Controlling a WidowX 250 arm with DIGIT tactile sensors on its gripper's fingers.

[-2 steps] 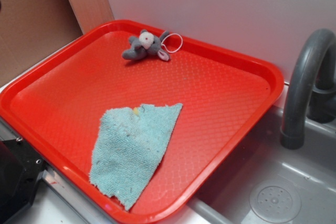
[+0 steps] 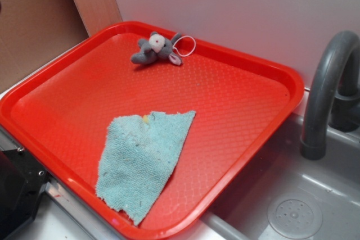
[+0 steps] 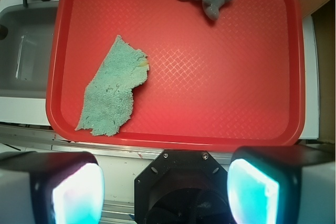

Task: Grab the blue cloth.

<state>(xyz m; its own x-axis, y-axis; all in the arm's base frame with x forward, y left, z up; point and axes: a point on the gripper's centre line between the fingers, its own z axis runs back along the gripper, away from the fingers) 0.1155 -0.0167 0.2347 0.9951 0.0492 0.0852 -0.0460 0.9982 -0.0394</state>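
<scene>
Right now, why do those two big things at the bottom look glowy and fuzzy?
In the wrist view they are the gripper jaws, too close to the lens, so blurred and lit bluish; the blue cloth and red tray stay sharp. The exterior view is softer overall, with mild sheen on the tray.

A red tray sits on the counter beside the grey sink, carrying the blue cloth flat near its front edge and a small grey plush mouse at the far rim, well apart.
</scene>
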